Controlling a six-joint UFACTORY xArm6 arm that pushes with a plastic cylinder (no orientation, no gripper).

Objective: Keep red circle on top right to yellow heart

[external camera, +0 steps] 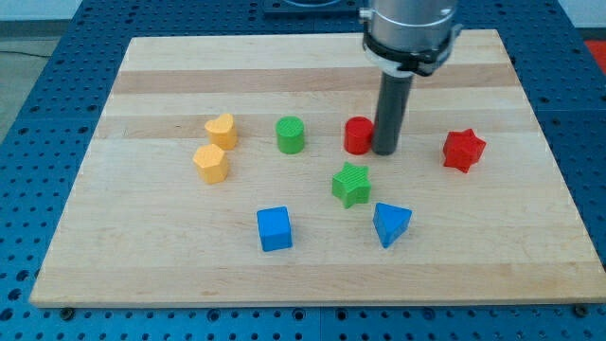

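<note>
The red circle stands on the wooden board, right of centre. My tip rests against the red circle's right side. The yellow heart sits at the view's left, level with the red circle and well apart from it. A green circle stands between the two.
A yellow hexagon-like block lies just below the yellow heart. A green star sits below the red circle. A blue cube and a blue triangle lie nearer the view's bottom. A red star is at the right.
</note>
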